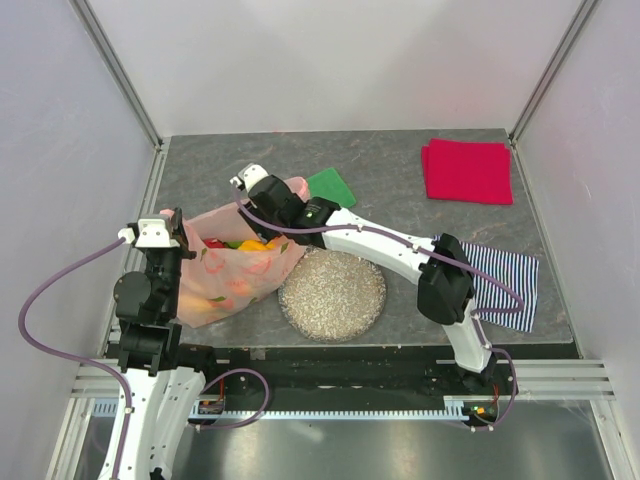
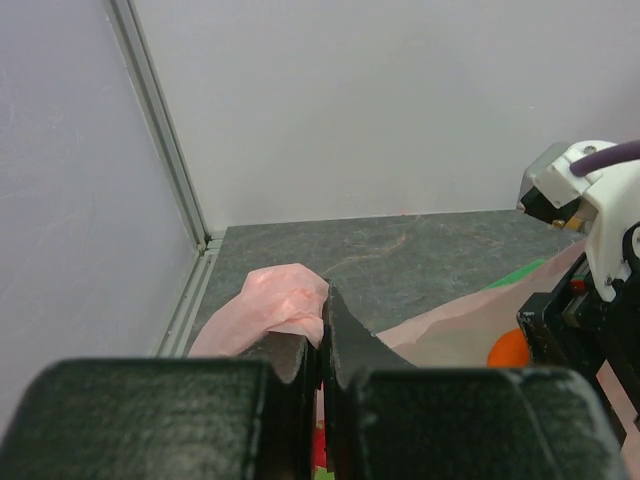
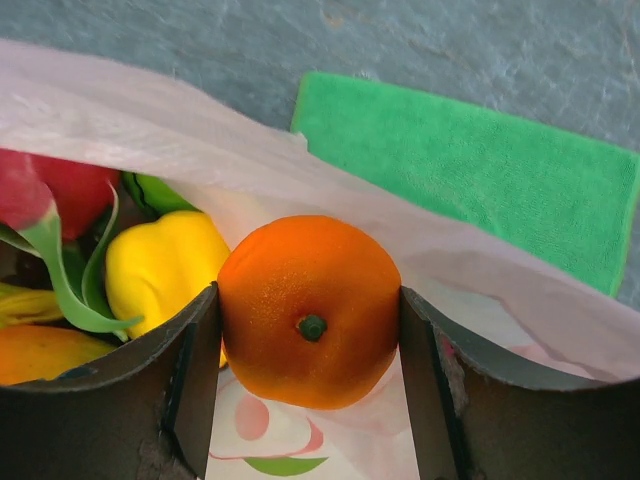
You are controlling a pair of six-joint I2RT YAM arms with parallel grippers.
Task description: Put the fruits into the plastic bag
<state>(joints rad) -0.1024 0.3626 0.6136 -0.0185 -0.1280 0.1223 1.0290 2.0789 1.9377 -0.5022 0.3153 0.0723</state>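
The grey worktop (image 1: 400, 170) carried the pale pink plastic bag (image 1: 235, 285) at its left side, lying just beside the speckled plate (image 1: 332, 295). The left gripper (image 2: 322, 330), pressed together, pinched the bag's raised left edge. The right gripper (image 3: 310, 300) sat at the bag's open mouth, its fingers clamped on the orange (image 3: 310, 315) from both sides, with a yellow fruit (image 3: 160, 270) and a red fruit (image 3: 60, 190) just left of it inside the bag.

Fruits (image 1: 245, 243) in bag (image 1: 235, 285) left of plate (image 1: 332, 295)
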